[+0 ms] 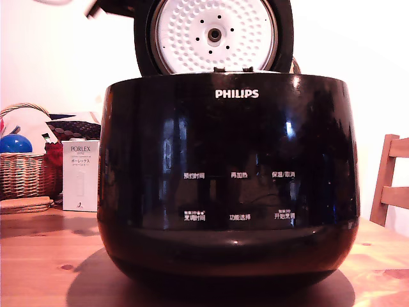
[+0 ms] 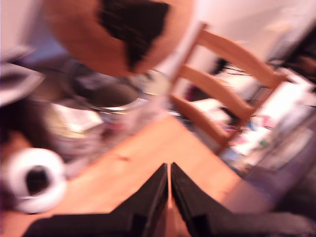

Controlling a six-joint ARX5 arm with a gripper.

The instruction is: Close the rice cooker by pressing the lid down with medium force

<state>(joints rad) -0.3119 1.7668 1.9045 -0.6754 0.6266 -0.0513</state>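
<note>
The rice cooker (image 1: pixel 227 185) fills the exterior view, a glossy black pot with a white PHILIPS logo, standing on the wooden table (image 1: pixel 45 256). Its lid (image 1: pixel 214 35) stands open and upright behind the body, showing its white dimpled underside with a central knob. A dark blurred part, possibly the arm (image 1: pixel 105 6), shows at the lid's upper edge on the exterior view's left. In the blurred wrist view my gripper (image 2: pixel 169 173) has its two black fingers pressed together with nothing between them, pointing over the table toward a chair. I cannot make out the cooker in that view.
A wicker basket (image 1: pixel 25 169) with a blue ball and a white PORLEX box (image 1: pixel 80 176) stand at the exterior view's left. A wooden chair (image 1: pixel 391 182) is at its right, and the chair (image 2: pixel 222 94) shows again in the wrist view with a white roll (image 2: pixel 34 180).
</note>
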